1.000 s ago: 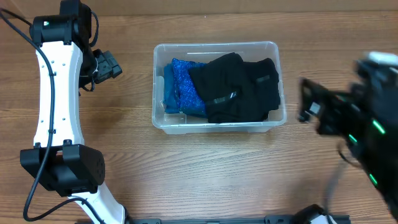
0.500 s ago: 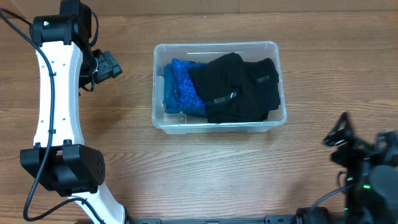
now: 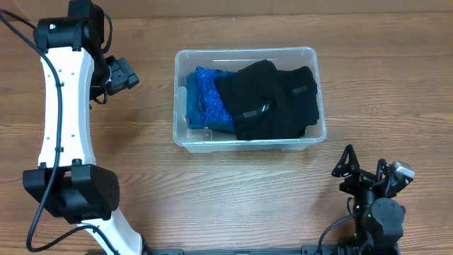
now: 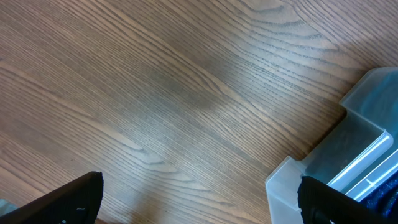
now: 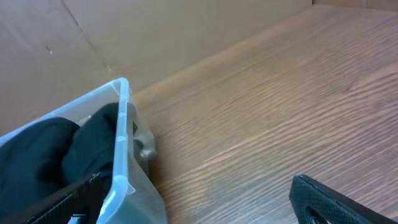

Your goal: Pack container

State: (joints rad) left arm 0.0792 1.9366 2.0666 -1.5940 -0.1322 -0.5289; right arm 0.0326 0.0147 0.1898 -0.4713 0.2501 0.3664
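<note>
While the left arm [image 3: 65, 106] lies outstretched, the right claw [image 3: 369, 170] sits tucked in.

The left gripper [image 3: 126, 74] hangs with its 2 fingers [image 4: 78, 198] spread wide, the white left arm [image 3: 67, 106] stretching long behind it. The right gripper [image 3: 368, 171], also wide, has the right arm [image 3: 381, 214] folded tight behind it.

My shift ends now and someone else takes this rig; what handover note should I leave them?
Left gripper: open, empty, over bare table left of the container.
Right gripper: open, empty, near the table's front edge, right of the container.
Container: mid-table, holding a black garment and a blue cloth.
Done: both pieces are inside.
Left: no loose items show on the table; probably only a final check.
</note>
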